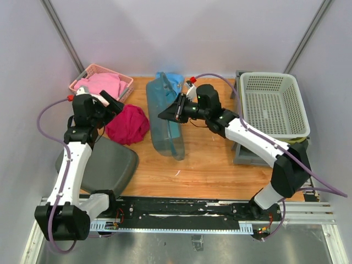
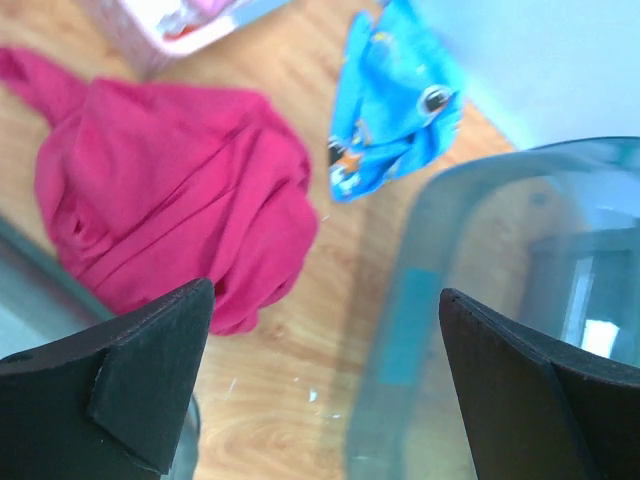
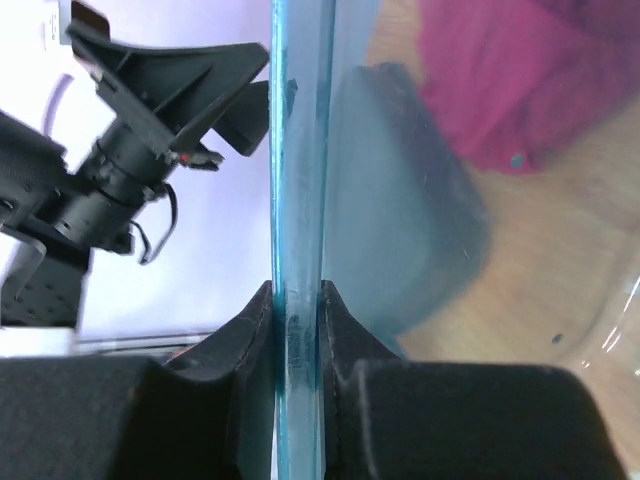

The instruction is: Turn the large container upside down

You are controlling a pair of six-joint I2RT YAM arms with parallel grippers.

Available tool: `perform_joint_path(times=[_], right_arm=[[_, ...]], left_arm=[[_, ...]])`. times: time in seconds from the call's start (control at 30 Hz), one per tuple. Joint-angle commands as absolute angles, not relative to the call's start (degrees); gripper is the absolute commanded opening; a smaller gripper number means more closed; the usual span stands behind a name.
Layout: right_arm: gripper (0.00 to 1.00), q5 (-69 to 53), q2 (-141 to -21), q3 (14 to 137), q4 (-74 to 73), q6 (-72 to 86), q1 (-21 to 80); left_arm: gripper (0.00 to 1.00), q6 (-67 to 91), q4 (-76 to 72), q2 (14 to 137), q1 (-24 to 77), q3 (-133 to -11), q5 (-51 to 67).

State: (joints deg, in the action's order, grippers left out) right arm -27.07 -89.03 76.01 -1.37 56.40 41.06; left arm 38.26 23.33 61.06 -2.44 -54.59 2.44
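Left-hand jaws first: my left gripper [image 2: 325, 292] stands wide apart with nothing between its pads, hanging over the wooden table [image 1: 209, 165] near the back left. Behind it sits a pink basket [image 1: 82, 77] with a pale pink cloth [image 1: 102, 83] heaped inside, and near my left arm's base lies a dark grey tray [image 1: 110, 165] with rounded corners. Just right of the open jaws is a crumpled crimson cloth [image 1: 127, 124], lying against the tray's far edge. Next comes the large container [image 1: 165, 124] – translucent, blue-tinted – tipped up on one long side at the middle of the table, its lower edge on the wood and the crimson cloth close beside it. A bright blue cloth [image 1: 170, 78] lies behind its far end. My right gripper [image 3: 296, 292] is clamped on the container's upper wall; the wrist view shows that thin wall edge-on, pinched between both pads. Far right, a white mesh basket [image 1: 269, 75] sits on top of a grey bin [image 1: 242, 151] – well apart from the container.
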Motion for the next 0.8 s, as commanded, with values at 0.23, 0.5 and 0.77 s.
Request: perform_joint_path(times=[0.23, 0.5, 0.77], right_arm=[[0.01, -38.9, -97.3, 49.2, 62.8, 98.8, 34.1], [0.03, -43.0, -90.5, 34.0, 53.8, 88.7, 28.1], [0.48, -31.0, -77.6, 43.3, -2.1, 56.4, 26.8]], left_arm=[[0.99, 34.0, 23.8, 61.3, -2.4, -58.4, 8.0], [0.99, 32.8, 23.6, 63.0, -0.7, -58.6, 8.4], [0.99, 31.9, 22.1, 66.1, 3.8, -58.2, 8.4]])
